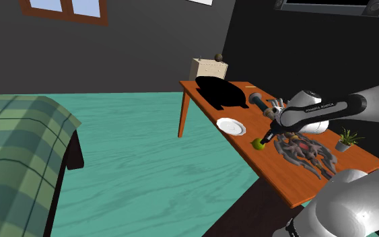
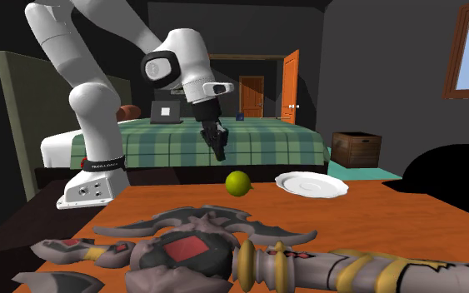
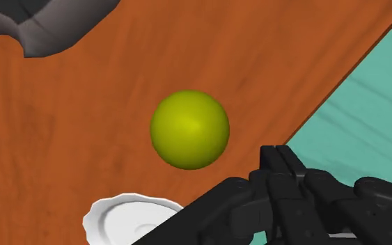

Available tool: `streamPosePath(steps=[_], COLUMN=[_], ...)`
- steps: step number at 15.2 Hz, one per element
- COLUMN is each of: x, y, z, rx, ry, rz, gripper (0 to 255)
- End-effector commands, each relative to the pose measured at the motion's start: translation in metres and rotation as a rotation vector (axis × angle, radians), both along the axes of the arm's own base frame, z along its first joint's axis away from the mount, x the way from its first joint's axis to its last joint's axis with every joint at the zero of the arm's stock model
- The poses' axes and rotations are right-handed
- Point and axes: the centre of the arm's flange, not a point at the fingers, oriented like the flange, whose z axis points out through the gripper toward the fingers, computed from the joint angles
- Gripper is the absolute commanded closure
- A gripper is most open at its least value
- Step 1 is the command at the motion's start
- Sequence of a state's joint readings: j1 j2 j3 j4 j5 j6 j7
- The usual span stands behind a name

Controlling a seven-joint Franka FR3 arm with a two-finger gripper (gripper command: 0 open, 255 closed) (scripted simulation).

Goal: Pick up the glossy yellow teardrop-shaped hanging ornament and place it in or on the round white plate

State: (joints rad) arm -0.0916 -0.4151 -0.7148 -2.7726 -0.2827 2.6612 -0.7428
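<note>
Just ahead of the gripper [image 3: 278,159], the ornament [image 3: 189,129] is sitting on the table [image 3: 83,104], clear of the fingers, and you are looking at it with the jaws pressed together on nothing. Seen from the second exterior view, the gripper is hanging above the ornament and slightly to one side, not touching it. The plate [image 3: 128,214] is lying near, off to one side of the fingers, close to the ornament but apart from it. The closed state is posing your first risk: if you are lowering like this, the joined tips are likely to be knocking the ornament and sending it rolling. The table edge is running close beside the gripper, with teal floor [image 3: 375,118] below. You should be spreading the fingers before descending. The second risk is coming from the shape. The ornament is showing as a smooth, glossy, yellow-green ball with a soft highlight, looking almost round from here, and I am not making out a teardrop tip or a hanging loop. A slick curved body like that is apt to be slipping out if the fingers are closing off centre, so you should be centring over it first.
</note>
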Motion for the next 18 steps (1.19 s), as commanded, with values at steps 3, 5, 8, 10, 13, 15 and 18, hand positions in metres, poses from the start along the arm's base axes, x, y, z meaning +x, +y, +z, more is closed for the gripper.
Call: streamPosePath(steps=[3, 5, 8, 10, 13, 15, 18], x=[0.012, 0.036, 0.062, 0.062, 0.063, 0.063, 0.063], y=[-0.009, -0.027, -0.044, -0.045, -0.047, -0.049, -0.049], z=[-0.004, -0.012, -0.023, -0.033, -0.049, -0.062, -0.062], rx=[-0.019, -0.058, -0.099, -0.099, -0.099, -0.099, -0.099], ry=[0.046, 0.138, 0.236, 0.236, 0.236, 0.236, 0.236], rz=[0.029, 0.088, 0.151, 0.151, 0.151, 0.151, 0.151], gripper=[0, 0, 0, 0, 0, 0, 0])
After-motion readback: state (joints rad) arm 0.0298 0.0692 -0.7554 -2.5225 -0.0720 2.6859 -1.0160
